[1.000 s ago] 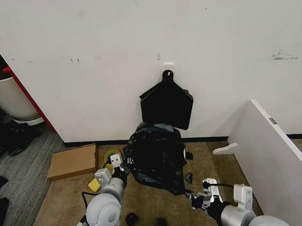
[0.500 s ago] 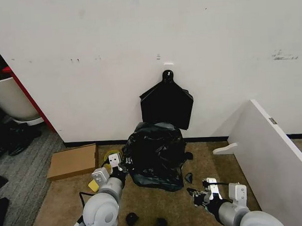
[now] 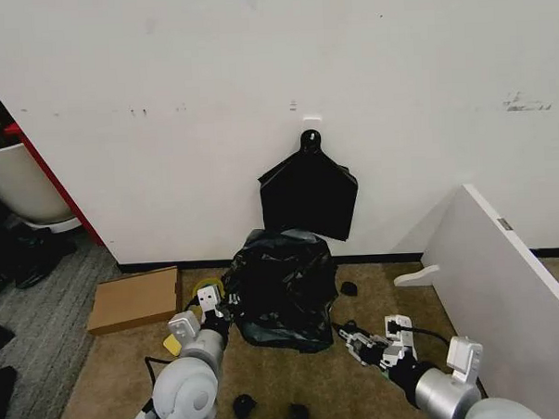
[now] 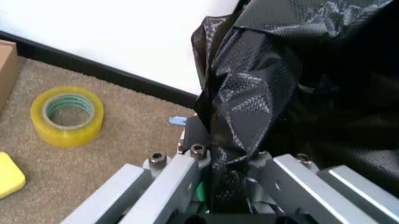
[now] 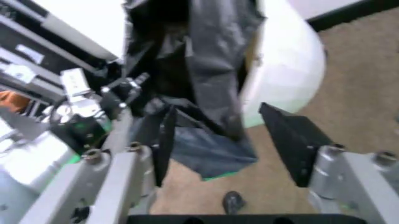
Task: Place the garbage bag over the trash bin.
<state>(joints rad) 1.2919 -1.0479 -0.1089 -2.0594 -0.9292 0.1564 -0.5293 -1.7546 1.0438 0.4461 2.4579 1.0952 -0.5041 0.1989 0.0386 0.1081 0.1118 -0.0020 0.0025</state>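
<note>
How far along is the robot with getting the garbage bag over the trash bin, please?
The garbage bag already drapes the trash bin. The left gripper pinches its edge; the right gripper is open at the hem. The bin's white side is exposed, so pulling down remains.

The garbage bag (image 3: 283,285) hangs rumpled over the trash bin, a hand (image 3: 219,311) at each lower side.

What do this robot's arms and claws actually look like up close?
Both arms are rounded, glossy silver-grey tubes with white boxy wrist modules. The left gripper and right gripper have silver metal finger bars with bolt heads; the right one carries flat black pads. A black cable loops along the right wrist.
</note>
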